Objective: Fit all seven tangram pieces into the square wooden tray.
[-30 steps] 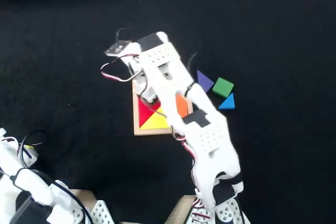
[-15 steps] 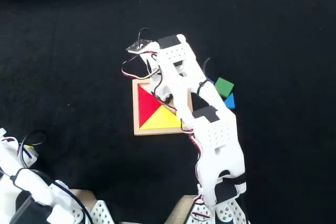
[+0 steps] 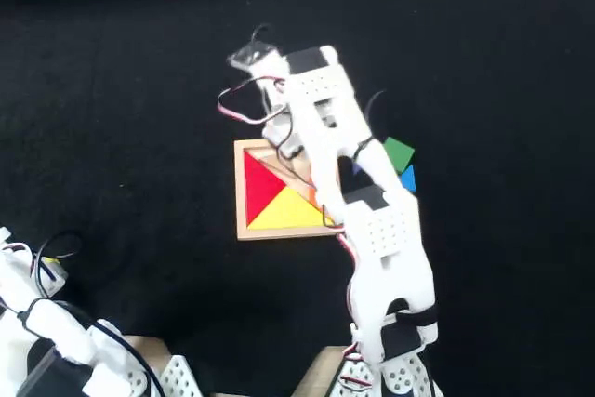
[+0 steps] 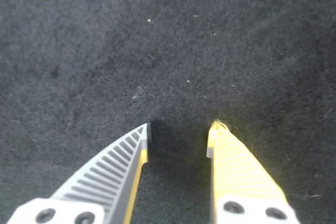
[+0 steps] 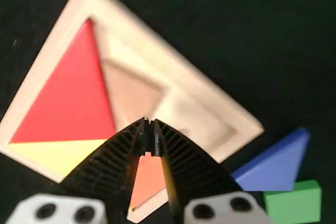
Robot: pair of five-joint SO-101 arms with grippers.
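Observation:
The square wooden tray (image 3: 240, 189) lies mid-table with a red triangle (image 3: 260, 187) and a yellow triangle (image 3: 284, 215) in it. My right arm (image 3: 374, 230) stretches over the tray's right half. In the right wrist view my right gripper (image 5: 150, 125) is shut, its tips touching above the tray (image 5: 210, 103). An orange piece (image 5: 147, 178) lies in the tray beneath the fingers, beside the red triangle (image 5: 68, 98) and yellow triangle (image 5: 58, 153). My left gripper (image 4: 178, 139) is open over bare black cloth.
Right of the tray lie a green square (image 3: 398, 152) and a blue triangle (image 3: 406, 180); the wrist view shows a blue-purple triangle (image 5: 273, 163) and the green square (image 5: 294, 200). The left arm (image 3: 46, 332) sits at the front left corner.
The right arm has swung right and toward the far side. The orange piece seen beside it a second ago is now covered by the arm in the high view.

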